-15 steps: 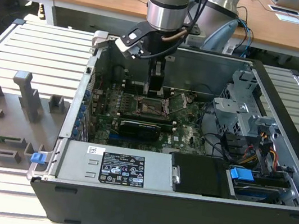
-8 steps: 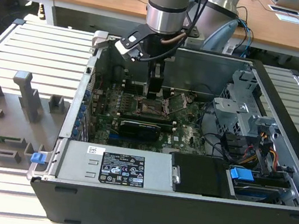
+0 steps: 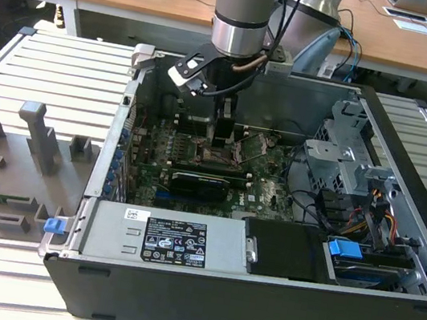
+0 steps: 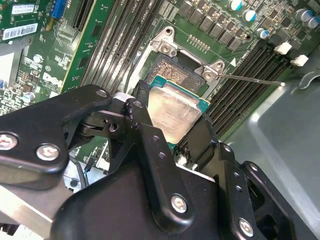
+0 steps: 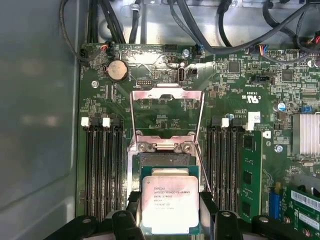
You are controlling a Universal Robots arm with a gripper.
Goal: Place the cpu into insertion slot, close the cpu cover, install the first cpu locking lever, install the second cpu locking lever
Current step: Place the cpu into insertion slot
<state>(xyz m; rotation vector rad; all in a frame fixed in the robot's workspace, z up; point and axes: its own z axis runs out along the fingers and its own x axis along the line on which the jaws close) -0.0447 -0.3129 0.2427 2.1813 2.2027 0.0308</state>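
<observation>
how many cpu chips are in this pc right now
1: the cpu is gripped in the tool, just above the insertion slot, with the cpu cover swung open. The tool blocks part of the board, so another could be hidden.

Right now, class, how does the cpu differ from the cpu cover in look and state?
The cpu is a solid plate with a dull silver top; the cpu cover is an open frame with a large window. The cpu is clamped in the end effector near the insertion slot; the cpu cover stands flipped open, held by nothing. Both are squarish, silvery metal.
</observation>
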